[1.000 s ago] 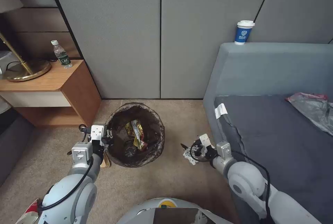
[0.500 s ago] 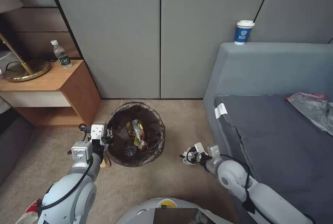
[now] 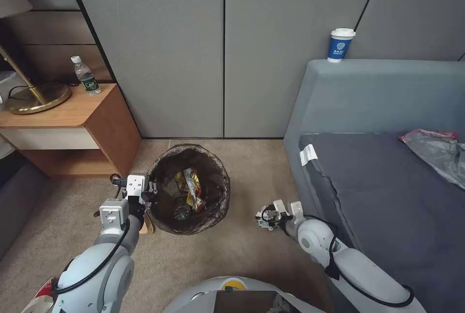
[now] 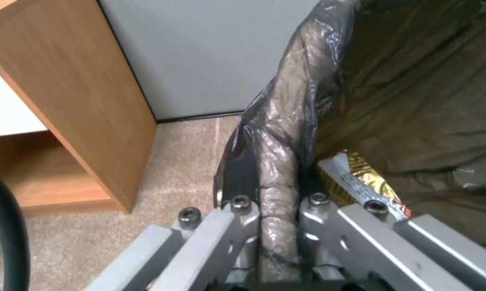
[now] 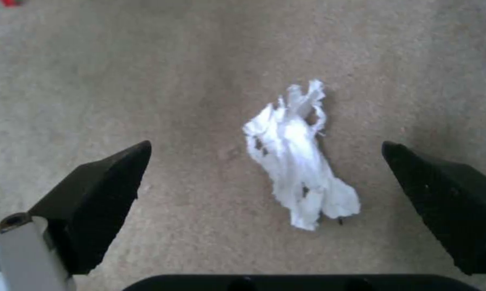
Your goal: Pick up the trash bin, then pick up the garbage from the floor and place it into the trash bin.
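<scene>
Here, from the head view, your left gripper (image 3: 151, 190) is clamped on the trash bin (image 3: 189, 188) rim. Through the right wrist, your right gripper (image 5: 264, 202) hangs spread over the tissue (image 5: 299, 157) on carpet; it looks light and soft, so pinch its bunched middle.

Left pincer (image 3: 151, 192) clamped, arm extended forward. Right pincer (image 5: 264, 178) spread wide, pointing down, forearm bent low.

The left pincer (image 4: 275, 210) hides part of the trash bin (image 4: 286, 133) rim; bin contents stay visible.
</scene>
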Available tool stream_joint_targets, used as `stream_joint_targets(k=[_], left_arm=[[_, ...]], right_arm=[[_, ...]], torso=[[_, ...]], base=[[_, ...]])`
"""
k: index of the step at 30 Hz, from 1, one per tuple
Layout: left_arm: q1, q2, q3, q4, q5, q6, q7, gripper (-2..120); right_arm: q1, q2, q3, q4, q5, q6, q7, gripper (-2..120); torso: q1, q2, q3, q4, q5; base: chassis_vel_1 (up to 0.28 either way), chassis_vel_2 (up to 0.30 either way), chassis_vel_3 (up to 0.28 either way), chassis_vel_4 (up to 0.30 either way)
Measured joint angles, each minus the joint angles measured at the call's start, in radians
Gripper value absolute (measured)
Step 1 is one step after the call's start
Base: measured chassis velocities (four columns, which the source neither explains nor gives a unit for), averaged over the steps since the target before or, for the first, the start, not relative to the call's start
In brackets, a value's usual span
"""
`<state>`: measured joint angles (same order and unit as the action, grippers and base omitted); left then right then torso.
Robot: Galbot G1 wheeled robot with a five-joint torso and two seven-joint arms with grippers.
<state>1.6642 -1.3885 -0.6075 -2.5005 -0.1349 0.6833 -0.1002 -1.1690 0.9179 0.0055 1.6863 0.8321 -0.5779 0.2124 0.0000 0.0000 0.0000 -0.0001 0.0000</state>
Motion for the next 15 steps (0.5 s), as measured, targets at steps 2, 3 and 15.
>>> stream_joint_targets(k=[2,3,15], left_arm=[[-0.001,-0.001,0.004,0.0,0.001,0.0,0.001,2],[-0.001,-0.001,0.004,0.0,0.001,0.0,0.001,2],[-0.003,-0.003,0.0,0.002,0.003,0.0,0.004,2]], right_arm=[[0.019,0.007,-0.005,-0.025,0.003,-0.001,0.001,100],[0.019,0.007,-0.005,-0.025,0.003,-0.001,0.001,100],[0.087,0.044,-0.038,-0.176,-0.005,-0.002,0.009,100]], torso=[[0.0,0.0,0.0,0.0002,0.0],[0.0,0.0,0.0,0.0002,0.0],[0.0,0.0,0.0,0.0001,-0.0001]], base=[[0.0,0.0,0.0,0.0],[0.0,0.0,0.0,0.0],[0.0,0.0,0.0,0.0]])
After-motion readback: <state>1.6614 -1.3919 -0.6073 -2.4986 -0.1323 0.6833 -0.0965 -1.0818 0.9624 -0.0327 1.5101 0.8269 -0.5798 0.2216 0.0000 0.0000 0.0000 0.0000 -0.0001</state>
